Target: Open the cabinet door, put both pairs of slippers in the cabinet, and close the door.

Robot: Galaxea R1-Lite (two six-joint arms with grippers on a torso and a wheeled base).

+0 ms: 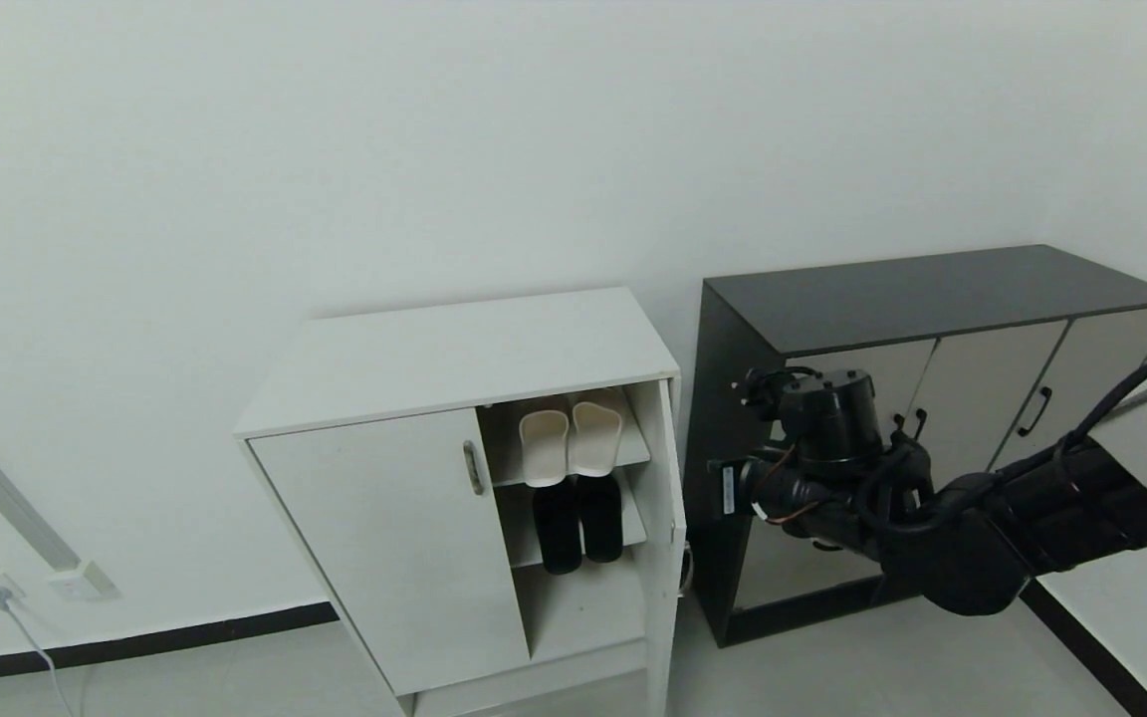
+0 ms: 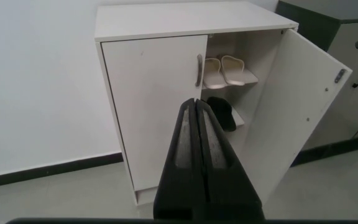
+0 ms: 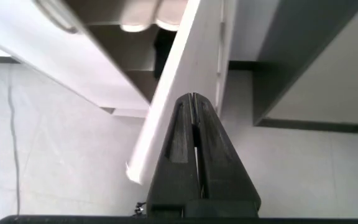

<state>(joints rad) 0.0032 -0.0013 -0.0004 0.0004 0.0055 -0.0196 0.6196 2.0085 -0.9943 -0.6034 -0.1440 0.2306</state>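
In the cabinet (image 1: pixel 454 349) sit cream slippers (image 1: pixel 571 443) above black slippers (image 1: pixel 578 523); left hand (image 2: pixel 196 101) and right hand (image 3: pixel 193 96) closed.

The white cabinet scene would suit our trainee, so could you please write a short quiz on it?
1. True or false: both pairs of slippers are inside the white cabinet.
2. The beige slippers lie: A) on the floor; B) on the shelf above the black slippers; C) on the cabinet's top.
3. Fill in: the cabinet's right door stands ____.
Key: 1 true; 2 B; 3 open.
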